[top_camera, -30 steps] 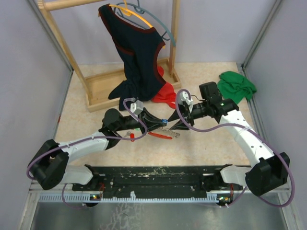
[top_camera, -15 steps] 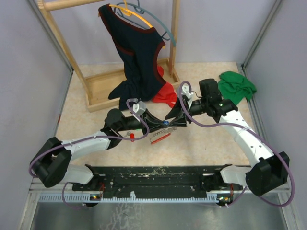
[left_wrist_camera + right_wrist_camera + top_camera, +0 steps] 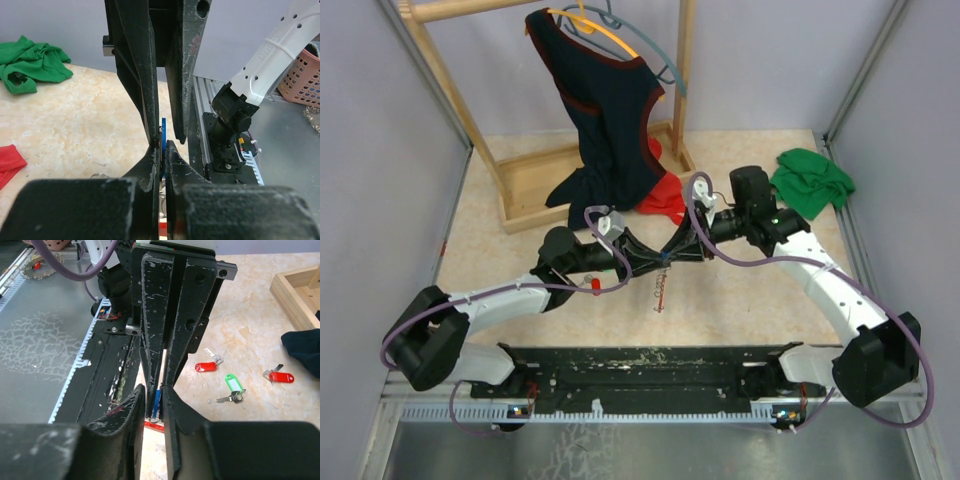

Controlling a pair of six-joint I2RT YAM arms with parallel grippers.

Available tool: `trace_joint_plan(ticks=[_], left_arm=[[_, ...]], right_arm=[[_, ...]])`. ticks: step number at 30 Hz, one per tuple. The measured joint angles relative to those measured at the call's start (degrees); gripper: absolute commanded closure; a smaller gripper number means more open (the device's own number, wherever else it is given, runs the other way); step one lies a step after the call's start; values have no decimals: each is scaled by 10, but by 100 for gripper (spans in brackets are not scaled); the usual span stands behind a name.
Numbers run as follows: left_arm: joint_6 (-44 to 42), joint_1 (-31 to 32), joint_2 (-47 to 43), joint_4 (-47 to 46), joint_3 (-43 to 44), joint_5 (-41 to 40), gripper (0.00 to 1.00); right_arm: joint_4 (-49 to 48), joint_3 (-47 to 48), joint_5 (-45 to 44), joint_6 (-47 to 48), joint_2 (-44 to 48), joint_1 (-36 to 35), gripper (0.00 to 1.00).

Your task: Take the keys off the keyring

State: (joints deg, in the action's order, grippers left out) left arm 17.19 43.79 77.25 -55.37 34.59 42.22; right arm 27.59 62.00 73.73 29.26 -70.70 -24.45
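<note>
My two grippers meet tip to tip above the table's middle. The left gripper (image 3: 657, 259) (image 3: 162, 150) is shut on the blue key (image 3: 663, 256) (image 3: 163, 135) (image 3: 156, 402). The keyring (image 3: 660, 290), a red strip (image 3: 152, 425) with a silvery chain, hangs straight down from that key. The right gripper (image 3: 671, 251) (image 3: 152, 395) has its jaws a narrow gap apart, straddling the blue key and the left fingertips. Loose on the table are a red key (image 3: 206, 366), a green key (image 3: 232, 385) and another red key (image 3: 280, 376) (image 3: 595, 286).
A wooden rack (image 3: 520, 190) with a dark garment (image 3: 610, 120) on a hanger stands at the back left. A red cloth (image 3: 665, 200) lies at its foot. A green cloth (image 3: 810, 180) (image 3: 30, 62) lies at the back right. A pink basket (image 3: 302, 75) sits off the table.
The keyring was swung to one side and now hangs straight down. The right gripper has moved left and up to meet the left gripper's tips.
</note>
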Motion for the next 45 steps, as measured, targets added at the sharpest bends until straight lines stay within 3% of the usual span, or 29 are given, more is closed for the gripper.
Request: trace_joint_plan(ticks=[3,8,13,17,27,31,35,39,40,42,45], left_arm=[[2,0,0,1,0,3,100],[4,1,0,1,0,4,98],[5,1,0,0,0,4,78],[8,2,0,-3,-2,4,69],[8,2,5,1,-4,4,65],[6,2,10,7,-4,4,69],[4,2,11,12,-4,4,97],[-5,4,11,13,-4,5,100],[-5,4,11,13,-4,5,100],[-5,4,11,14,-5,5,100],[-5,4,11,16,-5,3,100]], right_arm=[[-7,-1,-4,0,-2,-2,100],[-11,-1,-9,-6,-2,-2,100],[-10,-1,-7,-6,-3,-2,100],[-3,-1,1,-6,-2,-2,100],[3,-1,2,-6,-2,-1,100],[3,-1,1,-6,-2,-1,100],[3,-1,-3,-4,-2,0,100],[8,-1,-12,-4,-2,3,100],[9,-1,-13,-4,-2,3,98],[10,-1,-14,-4,-2,3,82],[11,-1,-11,-3,-2,3,72]])
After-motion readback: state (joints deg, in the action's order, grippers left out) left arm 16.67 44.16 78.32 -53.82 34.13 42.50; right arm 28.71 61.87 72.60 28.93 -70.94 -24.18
